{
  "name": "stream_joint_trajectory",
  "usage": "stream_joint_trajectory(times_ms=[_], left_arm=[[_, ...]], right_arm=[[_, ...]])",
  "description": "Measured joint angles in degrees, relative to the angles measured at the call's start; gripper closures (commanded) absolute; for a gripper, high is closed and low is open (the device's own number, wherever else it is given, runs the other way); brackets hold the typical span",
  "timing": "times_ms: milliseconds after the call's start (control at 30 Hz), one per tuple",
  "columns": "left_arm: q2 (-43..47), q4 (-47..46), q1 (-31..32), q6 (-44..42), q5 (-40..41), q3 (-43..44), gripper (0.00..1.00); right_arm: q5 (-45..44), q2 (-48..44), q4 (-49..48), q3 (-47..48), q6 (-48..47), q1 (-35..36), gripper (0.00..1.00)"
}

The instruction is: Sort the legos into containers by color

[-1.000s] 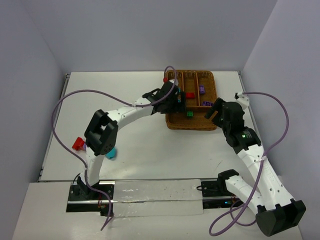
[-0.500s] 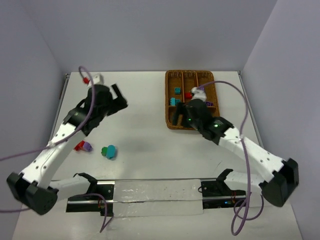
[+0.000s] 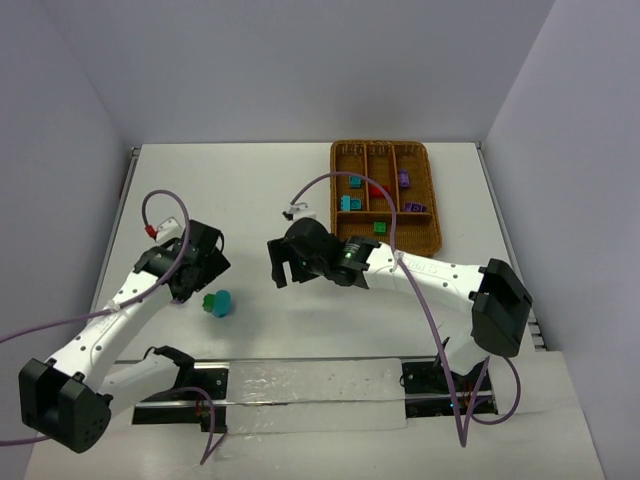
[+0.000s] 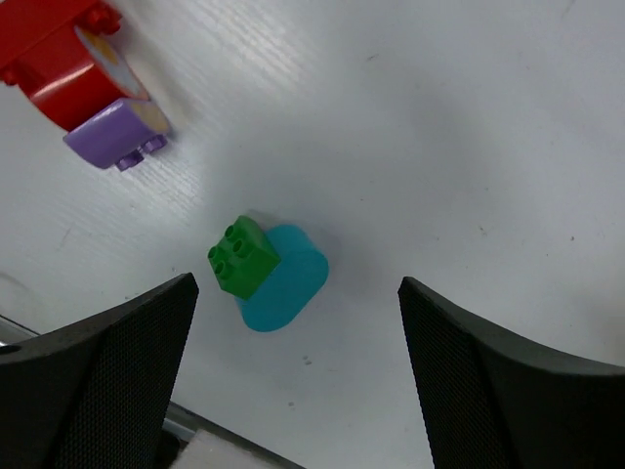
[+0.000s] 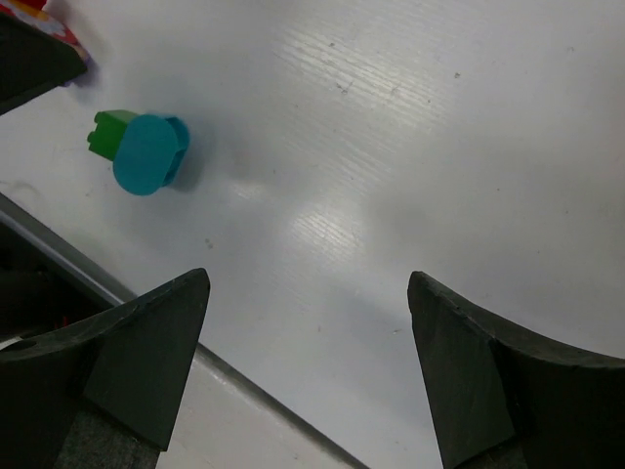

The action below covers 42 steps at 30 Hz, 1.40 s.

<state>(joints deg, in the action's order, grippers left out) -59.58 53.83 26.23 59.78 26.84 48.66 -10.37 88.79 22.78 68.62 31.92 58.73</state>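
The white counter carries a brown wicker tray at its far right side. Toward the near left, four toy bricks lie straight on the surface. A green brick touches a rounded teal brick, and close by a red brick touches a purple brick. The two pairs lie apart from each other, both well apart from the tray.

Glossy plastic legos, probably wicker tray

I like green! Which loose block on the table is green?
The small green block touching the teal block; the others are red and purple.
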Motion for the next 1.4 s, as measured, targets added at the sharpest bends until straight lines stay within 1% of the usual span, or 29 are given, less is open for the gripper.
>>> stream_joint_trajectory(times_ms=[167,267,333,433,500,567,767,833,867,900,933,1000,1133,1300,1400], left_arm=[[0.5,-0.1,-1.2,6.4,-0.5,-4.3,0.08],[0.8,-1.6,-4.6,8.9,-2.1,-8.2,0.07],[1.1,-1.9,-7.1,10.4,-3.4,-9.8,0.04],[1.8,-2.6,-8.6,13.0,-5.4,-10.6,0.04],[1.9,-3.4,-9.0,15.3,-6.6,-10.6,0.06],[0.9,-3.7,-9.3,18.1,-7.8,-10.5,0.10],[-8.3,-1.6,-9.5,25.3,-10.8,-8.2,0.17],[-10.0,-1.2,-9.5,26.7,-11.4,-7.8,0.19],[-10.1,-1.1,-9.6,27.3,-11.7,-7.8,0.25],[-10.0,-1.0,-9.6,27.9,-11.9,-7.8,0.27],[-9.7,-1.0,-9.6,28.6,-12.0,-7.8,0.33],[-8.8,-1.0,-9.6,29.6,-12.1,-7.8,0.36],[-6.6,-0.3,-9.7,31.0,-11.7,-7.8,0.37],[-6.0,-0.4,-9.8,31.2,-11.4,-8.0,0.34],[-6.8,-0.5,-9.8,31.0,-11.5,-8.4,0.37]], right_arm=[[1.0,0.2,-0.1,0.0,0.0,0.3,0.10],[1.0,0.2,-0.1,0.0,-0.1,0.2,0.10],[0.9,0.2,-0.1,0.0,-0.1,0.2,0.10],[0.8,0.2,-0.1,0.0,-0.3,0.2,0.10],[0.8,0.2,-0.1,-0.1,-0.3,0.2,0.10],[0.8,0.2,-0.1,-0.3,-0.3,0.2,0.10],[0.7,0.2,-0.1,-0.8,-0.3,0.2,0.10],[0.7,0.2,-0.1,-1.0,-0.3,0.2,0.10],[0.7,0.2,-0.1,-1.2,-0.3,0.2,0.10],[0.7,0.2,-0.1,-1.4,-0.3,0.2,0.10],[0.6,0.2,0.0,-1.6,-0.3,0.2,0.10],[0.5,0.2,0.0,-1.8,-0.3,0.2,0.10],[0.5,0.2,0.0,-1.8,-0.3,0.2,0.10],[0.6,0.2,0.0,-1.8,-0.3,0.2,0.10],[0.6,0.2,0.0,-1.8,-0.2,0.2,0.10]])
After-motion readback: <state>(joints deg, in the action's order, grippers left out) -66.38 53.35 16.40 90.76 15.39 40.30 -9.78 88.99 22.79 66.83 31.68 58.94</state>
